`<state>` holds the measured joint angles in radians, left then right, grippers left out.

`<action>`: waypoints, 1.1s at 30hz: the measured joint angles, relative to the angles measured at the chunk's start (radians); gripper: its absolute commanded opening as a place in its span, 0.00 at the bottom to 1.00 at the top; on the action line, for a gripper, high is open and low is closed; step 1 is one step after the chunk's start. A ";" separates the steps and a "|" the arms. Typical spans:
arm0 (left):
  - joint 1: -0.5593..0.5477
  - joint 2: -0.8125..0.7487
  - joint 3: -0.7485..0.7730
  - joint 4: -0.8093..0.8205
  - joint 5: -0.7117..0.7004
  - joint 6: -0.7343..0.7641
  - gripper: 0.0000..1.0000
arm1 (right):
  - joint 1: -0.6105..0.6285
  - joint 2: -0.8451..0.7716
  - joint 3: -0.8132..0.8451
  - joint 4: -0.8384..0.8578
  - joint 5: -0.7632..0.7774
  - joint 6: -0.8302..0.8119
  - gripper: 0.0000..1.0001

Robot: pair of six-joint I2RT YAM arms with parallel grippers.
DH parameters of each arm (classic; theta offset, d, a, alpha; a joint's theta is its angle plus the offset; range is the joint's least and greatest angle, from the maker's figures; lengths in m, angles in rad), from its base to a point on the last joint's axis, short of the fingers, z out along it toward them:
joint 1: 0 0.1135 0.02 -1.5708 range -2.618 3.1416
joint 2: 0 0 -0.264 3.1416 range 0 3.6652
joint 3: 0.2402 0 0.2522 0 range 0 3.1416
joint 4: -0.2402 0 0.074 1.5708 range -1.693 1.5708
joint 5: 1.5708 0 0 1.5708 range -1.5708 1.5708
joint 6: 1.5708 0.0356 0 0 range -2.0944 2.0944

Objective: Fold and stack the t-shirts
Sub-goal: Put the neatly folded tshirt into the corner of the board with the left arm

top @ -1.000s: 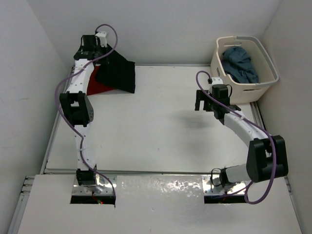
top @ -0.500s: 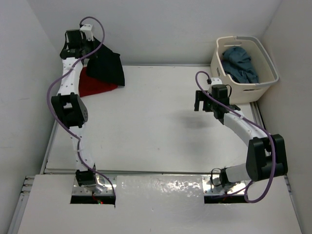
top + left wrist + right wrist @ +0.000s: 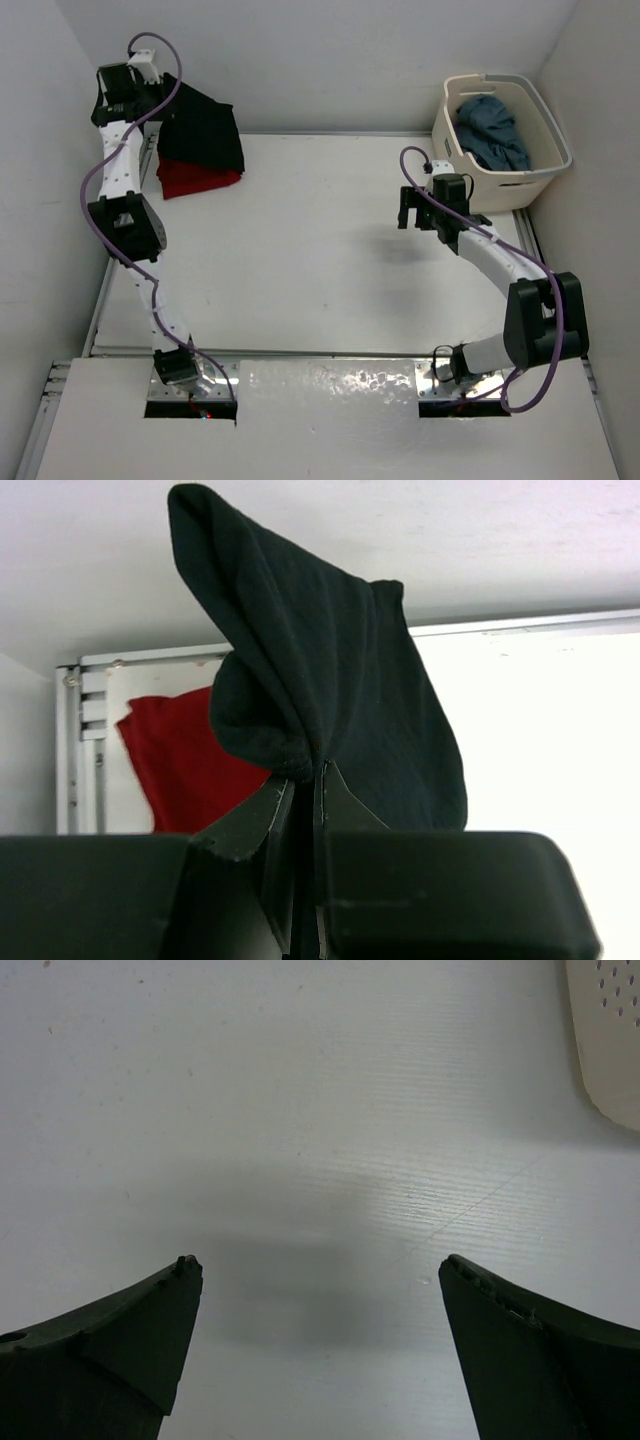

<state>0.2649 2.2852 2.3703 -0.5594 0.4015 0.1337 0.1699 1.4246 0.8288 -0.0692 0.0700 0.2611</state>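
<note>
left gripper (image 3: 304,782) pinching black t-shirt (image 3: 330,680), right gripper (image 3: 320,1262) wide open

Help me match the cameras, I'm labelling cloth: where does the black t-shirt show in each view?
Top external: the black t-shirt is at upper left, held up at the far left corner.
Left wrist: the black t-shirt fills the centre, pinched in the shut jaws.
Right wrist: not in it.
Shared landmark: the red t-shirt, just below the black one from the top, and left of it in the left wrist view.
</note>
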 measured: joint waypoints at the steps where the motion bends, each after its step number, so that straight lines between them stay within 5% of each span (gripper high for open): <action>1: 0.008 0.003 0.000 0.004 0.004 0.000 0.00 | 0.000 0.000 0.000 0.000 0.000 0.000 0.99; 13: 0.049 0.154 -0.016 0.040 -0.045 0.000 0.00 | 0.000 0.031 0.011 -0.010 -0.004 0.000 0.99; 15: 0.051 0.172 -0.016 0.040 -0.067 0.000 0.11 | 0.000 0.032 0.011 -0.013 -0.004 0.000 0.99; 16: 0.051 0.176 -0.017 0.039 -0.082 0.000 0.34 | 0.000 0.032 0.012 -0.015 -0.004 0.000 0.99; 18: 0.053 0.178 -0.017 0.040 -0.110 -0.003 0.49 | 0.000 0.032 0.013 -0.016 -0.005 0.000 0.99; 19: 0.053 0.178 -0.017 0.041 -0.124 -0.011 0.71 | 0.000 0.032 0.013 -0.018 -0.006 0.000 0.99; 21: 0.054 0.178 -0.017 0.043 -0.150 -0.022 0.99 | 0.000 0.032 0.017 -0.024 -0.006 0.000 0.99; 33: 0.056 0.074 -0.035 0.033 -0.204 -0.163 1.00 | 0.000 0.029 0.117 -0.075 0.000 -0.020 0.99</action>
<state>0.3214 2.3589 2.3356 -0.5262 0.1974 -0.0296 0.1699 1.4540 0.9455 -0.1440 0.0700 0.2413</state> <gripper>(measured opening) 0.997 0.993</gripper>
